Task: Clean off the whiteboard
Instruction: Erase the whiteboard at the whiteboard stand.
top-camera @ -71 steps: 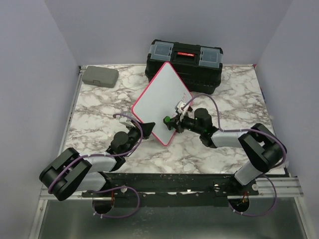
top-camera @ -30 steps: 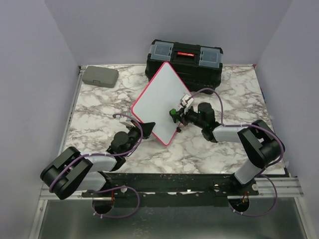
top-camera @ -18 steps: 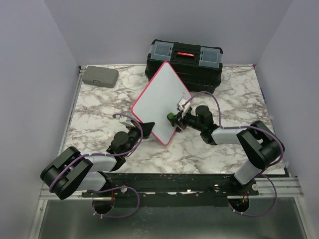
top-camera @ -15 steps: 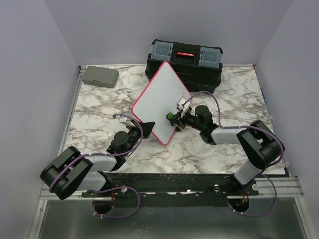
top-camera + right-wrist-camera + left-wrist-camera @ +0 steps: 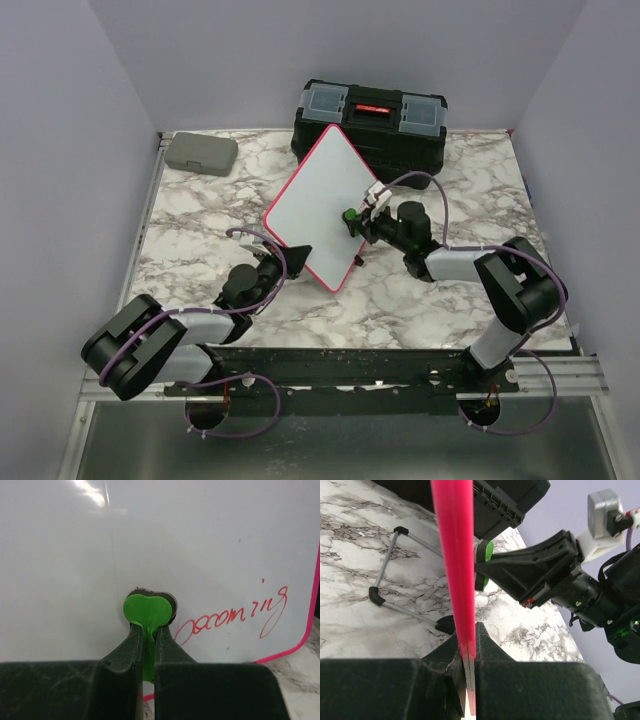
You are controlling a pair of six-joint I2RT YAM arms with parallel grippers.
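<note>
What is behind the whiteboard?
A thin wire stand with black feet, and farther back the black toolbox. The whiteboard covers part of the toolbox's front.

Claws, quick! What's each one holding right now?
Left claw: closed on the whiteboard, at its pink edge.
Right claw: closed on a small green eraser.

High rear overview; close wrist views of shared whiteboard [image 5: 318, 205], left edge-on, right face-on.

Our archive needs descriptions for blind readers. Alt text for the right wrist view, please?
The right fingers pinch a green eraser against the whiteboard. Red handwriting sits just right of it, near the pink frame's lower right corner.
</note>
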